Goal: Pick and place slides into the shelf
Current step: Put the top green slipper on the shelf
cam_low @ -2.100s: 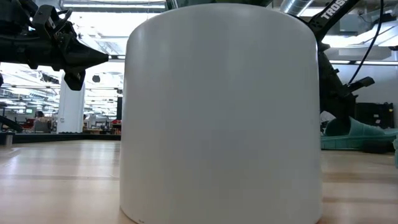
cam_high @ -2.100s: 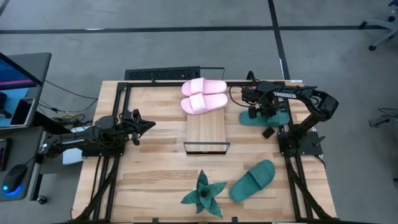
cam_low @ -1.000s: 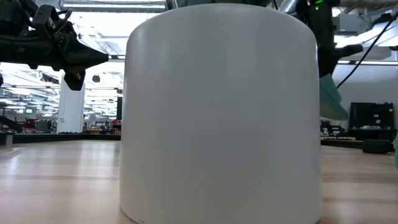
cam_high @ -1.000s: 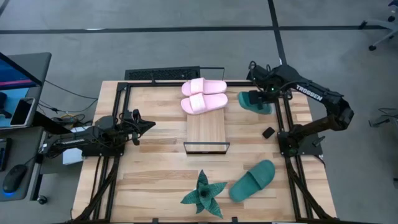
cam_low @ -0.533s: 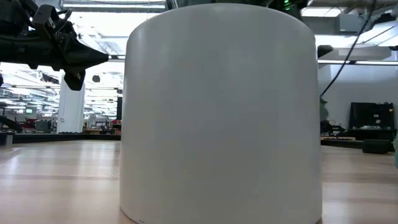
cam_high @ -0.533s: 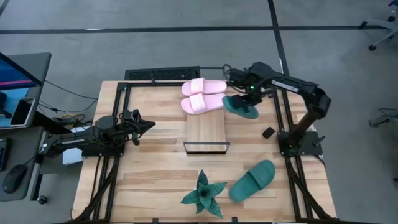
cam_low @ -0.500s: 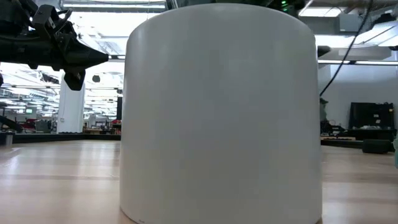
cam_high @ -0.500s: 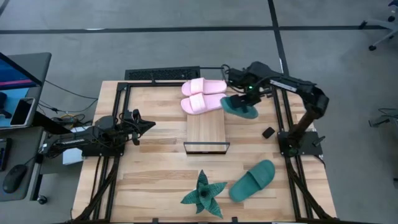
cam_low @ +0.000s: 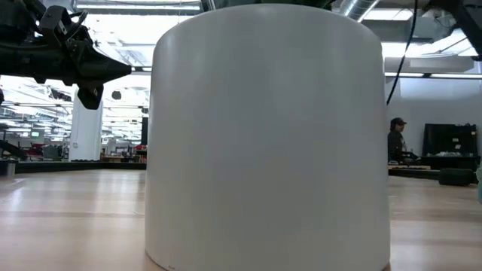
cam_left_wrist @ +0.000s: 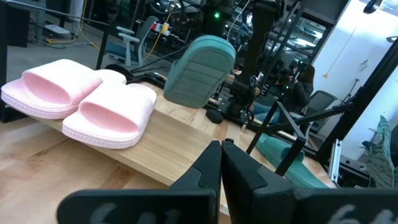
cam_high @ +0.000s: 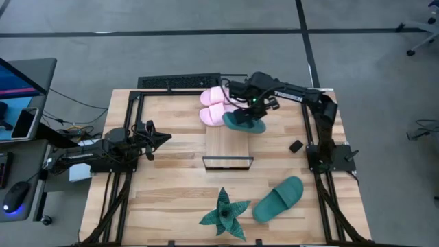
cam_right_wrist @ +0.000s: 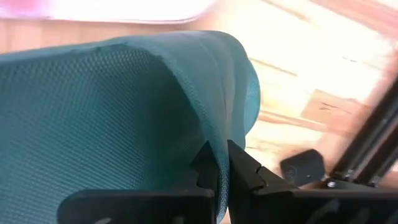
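Two pale pink slides [cam_high: 218, 106] lie side by side on the far end of the shelf [cam_high: 228, 145], soles down. My right gripper [cam_high: 252, 104] is above the shelf just beside them, shut on a teal slide [cam_high: 243, 122], which in the left wrist view [cam_left_wrist: 198, 70] hangs with its ribbed sole showing. A second teal slide [cam_high: 278, 198] lies sole-down on the table at the near right. My left gripper [cam_high: 162, 137] waits shut and level at the table's left side. My right gripper pinches the edge of the teal slide's mesh strap [cam_right_wrist: 208, 124] between its two fingers [cam_right_wrist: 239, 165], coming from above and pointing down. The slide hangs tilted below the fingers, lifted clear of the shelf and the table.
A spiky green plant [cam_high: 224, 214] stands near the table's front edge. A small black object [cam_high: 295, 146] lies by the right arm's base. A large white cylinder [cam_low: 267, 135] fills the low view. Beyond the table a person [cam_low: 395, 139] shows in the room.
My right gripper has carried the teal slide from the table's far right corner toward the left, to above the shelf beside the pink slides. It has stayed shut, and the slide has been lifted and has turned about as it went.
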